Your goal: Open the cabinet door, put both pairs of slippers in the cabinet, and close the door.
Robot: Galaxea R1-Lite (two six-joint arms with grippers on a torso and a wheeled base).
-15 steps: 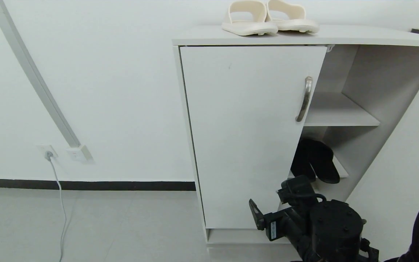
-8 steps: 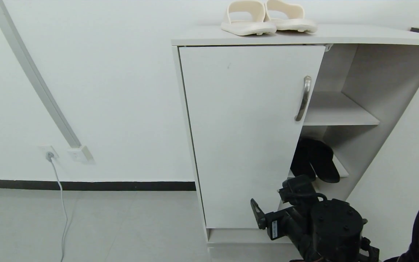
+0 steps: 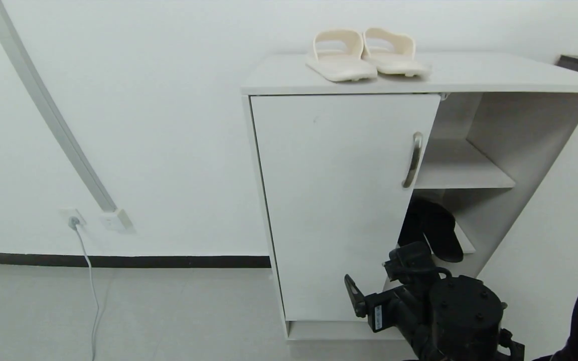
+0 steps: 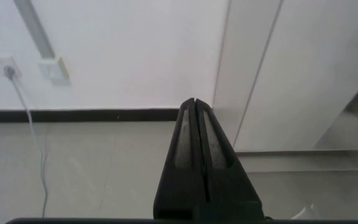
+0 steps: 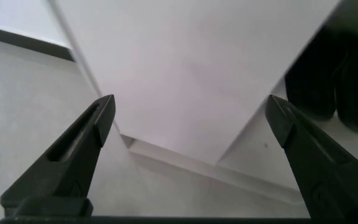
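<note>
A white cabinet (image 3: 419,72) stands against the wall. Its left door (image 3: 339,200) with a metal handle (image 3: 412,160) is closed, and its right door (image 3: 560,225) is swung open. A cream pair of slippers (image 3: 364,55) lies on top. A black pair of slippers (image 3: 432,230) stands on the lower shelf inside, seen also as black slippers (image 5: 340,74) in the right wrist view. My right gripper (image 3: 379,276) (image 5: 190,102) is open and holds nothing, low in front of the closed door's bottom corner. My left gripper (image 4: 194,102) is shut on nothing, above the floor left of the cabinet.
The upper shelf (image 3: 459,170) inside the cabinet is bare. A wall socket with a grey cable (image 3: 73,220) and a slanted conduit (image 3: 43,105) are on the wall to the left. Grey floor (image 3: 143,311) spreads out left of the cabinet.
The head camera has moved, so the cabinet now sits lower and a little smaller in the picture. The slippers, the doors and my right arm have not visibly moved.
</note>
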